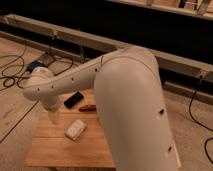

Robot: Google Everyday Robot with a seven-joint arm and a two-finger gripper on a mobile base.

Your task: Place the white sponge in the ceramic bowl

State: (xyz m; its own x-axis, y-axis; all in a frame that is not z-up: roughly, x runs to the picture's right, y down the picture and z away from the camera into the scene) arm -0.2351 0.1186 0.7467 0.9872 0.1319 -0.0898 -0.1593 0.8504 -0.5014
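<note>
The claw hangs near the table's left edge, apart or together impossible to tell, just beside the white sponge lying mid-table, and with the bowl out of sight, perhaps behind the arm, a drop could miss it.

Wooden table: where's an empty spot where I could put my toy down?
Bare wood runs along the front edge of the table, below the white sponge. The back is crowded: the gripper hangs at the left, beside a black device and a brown stick. The arm hides the right side.
</note>
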